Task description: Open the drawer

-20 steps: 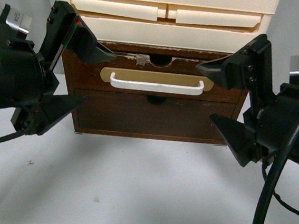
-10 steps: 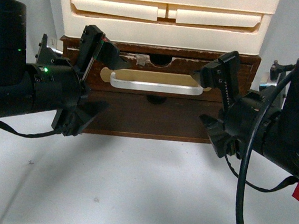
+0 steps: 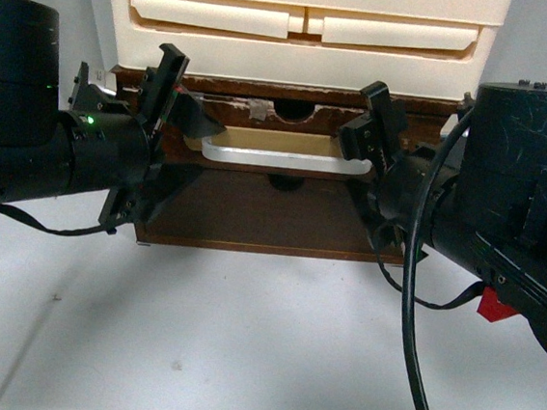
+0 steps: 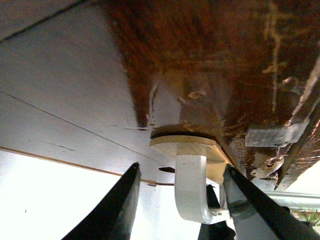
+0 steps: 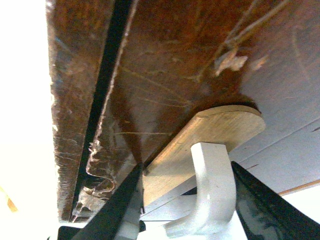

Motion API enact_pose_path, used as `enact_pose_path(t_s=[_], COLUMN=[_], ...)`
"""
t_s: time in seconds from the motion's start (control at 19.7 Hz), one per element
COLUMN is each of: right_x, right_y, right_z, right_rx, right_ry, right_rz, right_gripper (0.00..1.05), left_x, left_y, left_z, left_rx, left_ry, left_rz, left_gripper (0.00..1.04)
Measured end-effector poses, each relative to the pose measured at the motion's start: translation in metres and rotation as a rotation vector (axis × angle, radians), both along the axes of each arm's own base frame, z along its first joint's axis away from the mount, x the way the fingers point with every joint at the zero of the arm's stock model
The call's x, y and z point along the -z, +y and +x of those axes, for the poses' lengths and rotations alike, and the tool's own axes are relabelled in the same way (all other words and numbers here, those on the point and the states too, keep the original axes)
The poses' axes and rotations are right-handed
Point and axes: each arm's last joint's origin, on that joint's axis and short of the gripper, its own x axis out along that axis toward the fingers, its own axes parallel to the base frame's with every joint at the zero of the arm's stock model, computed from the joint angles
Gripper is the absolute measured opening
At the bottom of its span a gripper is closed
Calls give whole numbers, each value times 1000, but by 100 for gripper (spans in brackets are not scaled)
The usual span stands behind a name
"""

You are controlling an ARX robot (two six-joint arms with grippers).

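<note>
Contents of the drawer [image 3: 320, 124] are hidden: it sits shut beneath the cream plastic drawers [image 3: 301, 24], with bare white table [image 3: 260, 339] in front. Left gripper [image 3: 201, 150] and right gripper [image 3: 353, 164] each gape wide around one end of its white handle [image 3: 273, 158], fingers either side, clamping nothing.

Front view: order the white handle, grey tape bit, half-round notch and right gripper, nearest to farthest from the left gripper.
1. White handle: left end between the left gripper's jaws.
2. Grey tape bit: drawer's top edge, left of middle.
3. Half-round notch: top edge, middle.
4. Right gripper: handle's far end.
</note>
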Motion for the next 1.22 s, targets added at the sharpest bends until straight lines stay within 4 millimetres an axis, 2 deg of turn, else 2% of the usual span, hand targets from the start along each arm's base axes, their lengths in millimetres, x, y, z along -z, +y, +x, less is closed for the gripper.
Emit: enact_pose_path(t_s=[0.2,0.25,0.31,0.51,0.61,0.76,1.02,1.07,1.12,1.22], right_x=[2,3,3,6,6,6,5,5,5,11], right_y=[3,2,2,4,7,9,12,12,15,18], right_z=[-1,-1,-1,-7,-19,-46,-116,-126,-136,-149], right_rx=[-8,-1,6,10,2,-8,-44,-62,-100,-154], right_ry=[1,16,34,53,51,52,71,59,41,46], right_rz=[-6,20,54,101,110,123,147,117,66,-19], right_gripper=[26,22,20,18,18,17,16,23,32,48], left_x=[0,0,0,2,1,2,1,0,0,2], left_y=[3,3,3,5,6,10,25,28,31,44], left_z=[0,0,0,-7,-19,-48,-116,-127,-136,-162], left_rx=[-3,-5,-2,-13,-14,-9,5,8,8,18], left_ry=[-6,-2,0,-14,-15,-17,7,10,12,32], left_rz=[-9,-15,-21,-33,-41,-54,-60,-61,-58,-49], left_gripper=[20,14,12,11,11,11,10,10,15,32])
